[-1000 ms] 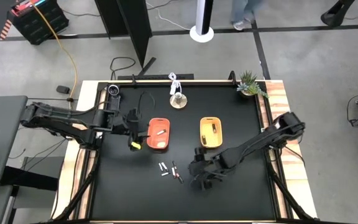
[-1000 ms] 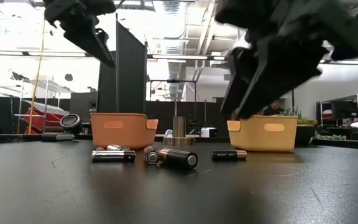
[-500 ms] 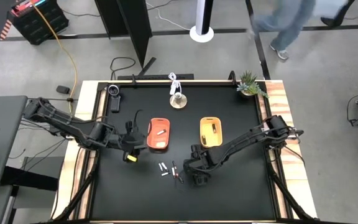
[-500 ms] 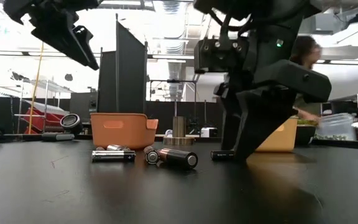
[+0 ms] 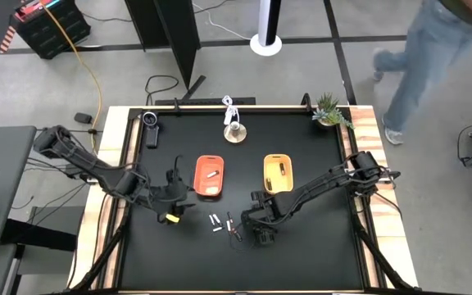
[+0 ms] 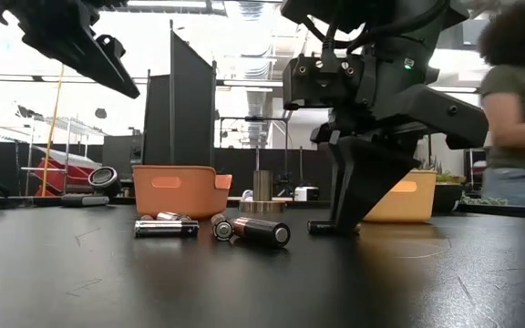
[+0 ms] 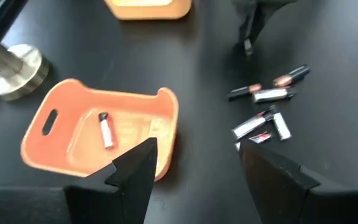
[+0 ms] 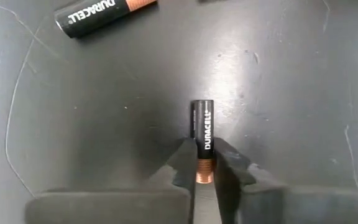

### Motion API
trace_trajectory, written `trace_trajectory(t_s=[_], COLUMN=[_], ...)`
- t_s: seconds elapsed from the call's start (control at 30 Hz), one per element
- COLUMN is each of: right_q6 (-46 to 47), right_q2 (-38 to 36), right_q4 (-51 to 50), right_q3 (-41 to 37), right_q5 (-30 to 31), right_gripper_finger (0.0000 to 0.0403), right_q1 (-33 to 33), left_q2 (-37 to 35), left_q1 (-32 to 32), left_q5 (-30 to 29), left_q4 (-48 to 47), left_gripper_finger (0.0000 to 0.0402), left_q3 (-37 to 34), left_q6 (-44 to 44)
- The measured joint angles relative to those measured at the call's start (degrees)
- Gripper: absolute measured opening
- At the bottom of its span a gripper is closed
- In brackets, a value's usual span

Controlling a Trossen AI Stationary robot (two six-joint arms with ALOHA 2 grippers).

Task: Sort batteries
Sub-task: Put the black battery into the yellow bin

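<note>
r gripper (image 8: 204, 171) down on table, fingers pinching a dark cell (image 8: 203, 134) at its copper end for lifting. l gripper (image 7: 194, 165) hovers by orange tray (image 7: 73, 121), fingers apart, waiting.

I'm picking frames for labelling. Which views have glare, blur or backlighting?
Low view: bright ceiling backlight leaves the right end effector a silhouette. High view: the walking person is motion-blurred. Right wrist view: sharp on the battery, faint sheen on the table.
</note>
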Motion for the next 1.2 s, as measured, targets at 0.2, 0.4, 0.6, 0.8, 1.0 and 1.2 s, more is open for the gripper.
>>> trace_trajectory(t_s=[0.2,0.4,0.6,0.8,1.0,1.2], right_q6=[-1.2,-1.9,-3.9,-6.7,-6.8,-5.4], right_q2=[0.0,-1.3,-5.5,-11.4,-12.3,-5.9], right_q4=[0.4,0.4,0.4,0.2,0.3,3.2], right_q3=[0.0,-0.3,-0.3,-0.2,-0.2,-0.2], right_q5=[0.1,0.6,1.2,2.3,2.2,-0.5], right_gripper_finger=[0.0008,0.0002,0.0002,0.0001,0.0001,0.0036], right_q1=[0.0,0.0,-0.3,-0.5,-0.6,1.0], left_q2=[0.0,4.0,10.0,15.4,20.2,25.1], left_q1=[-2.8,-5.6,-6.5,-6.5,-6.5,-6.4], left_q5=[-0.5,-0.3,-0.1,-0.1,1.7,3.7], left_q4=[2.6,3.0,6.6,11.1,14.9,18.8], left_gripper_finger=[0.0224,0.0224,0.0224,0.0224,0.0224,0.0224], left_q3=[0.0,0.0,0.0,0.0,0.0,0.0], left_q6=[0.0,0.2,0.6,3.3,5.7,8.0])
